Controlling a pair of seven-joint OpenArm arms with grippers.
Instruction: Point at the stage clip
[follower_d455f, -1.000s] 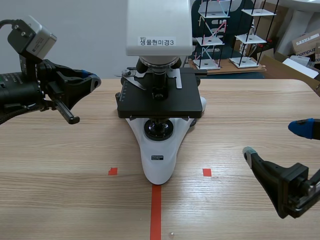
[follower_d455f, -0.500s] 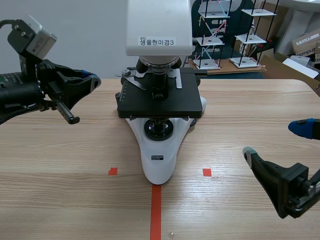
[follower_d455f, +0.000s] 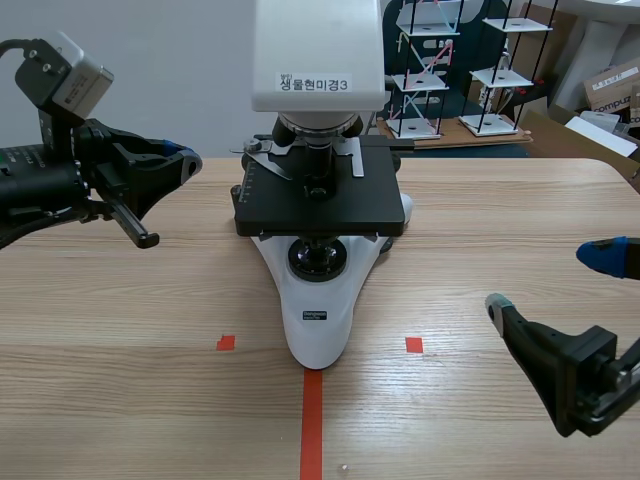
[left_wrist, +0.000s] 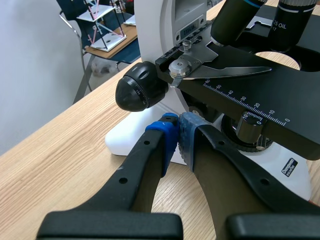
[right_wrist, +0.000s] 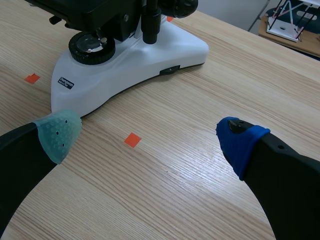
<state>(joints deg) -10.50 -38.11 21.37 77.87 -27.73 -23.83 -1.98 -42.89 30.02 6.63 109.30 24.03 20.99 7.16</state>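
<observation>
A white microscope (follower_d455f: 318, 300) with a black stage (follower_d455f: 320, 205) stands mid-table. Its silver stage clip (left_wrist: 227, 71) lies on the stage's left rear (follower_d455f: 268, 160), pivoting on a round screw. My left gripper (left_wrist: 178, 131) is shut on nothing, its blue pads meeting. It hangs raised to the left of the stage (follower_d455f: 186, 160), tips aimed toward the clip with a gap between them. In the left wrist view the clip sits just ahead of and above the tips. My right gripper (right_wrist: 150, 132) stands open low at the table's right (follower_d455f: 550, 290), away from the microscope base (right_wrist: 130, 65).
A black focus knob (left_wrist: 141, 92) juts from the microscope's side just ahead of the left fingertips. Objective lenses (left_wrist: 267, 17) hang over the stage. Orange-red tape marks (follower_d455f: 312, 420) lie in front of the base. Shelving models (follower_d455f: 470, 70) and boxes stand beyond the table's far edge.
</observation>
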